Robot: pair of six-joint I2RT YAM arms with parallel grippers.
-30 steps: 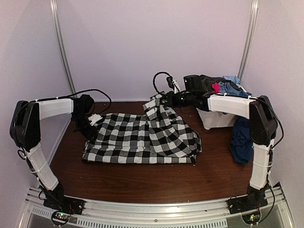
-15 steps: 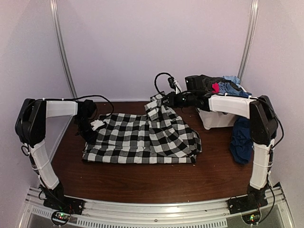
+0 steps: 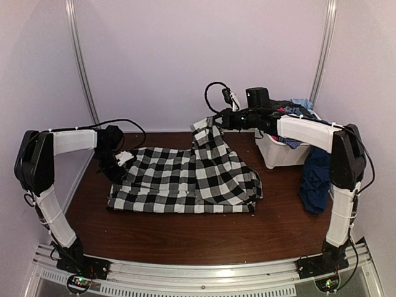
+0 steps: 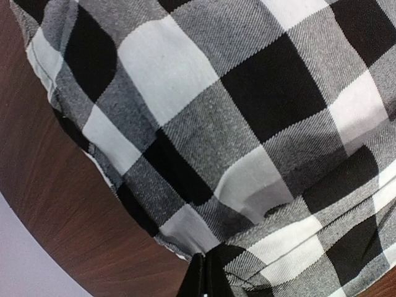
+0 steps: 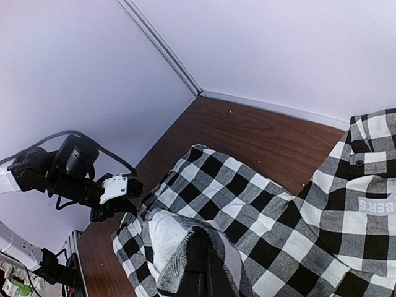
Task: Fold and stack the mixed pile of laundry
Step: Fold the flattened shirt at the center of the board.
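Shirt (image 3: 185, 179) edges pinched by left hand (image 3: 119, 163), right hand (image 3: 218, 120).

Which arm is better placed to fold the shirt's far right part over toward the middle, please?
The right. The right fingers are shut on the shirt's raised far right part, ready to carry it over; the left fingers pinch the far left edge, low at the table.

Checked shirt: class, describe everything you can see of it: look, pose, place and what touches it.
The checked shirt is soft woven cloth in black, white and grey squares, with white lettering on one part. It lies spread, slightly rumpled, on the brown table. The left gripper pinches its far left edge low at the table; the right gripper holds its far right corner raised above the rest. Both are shut on it.
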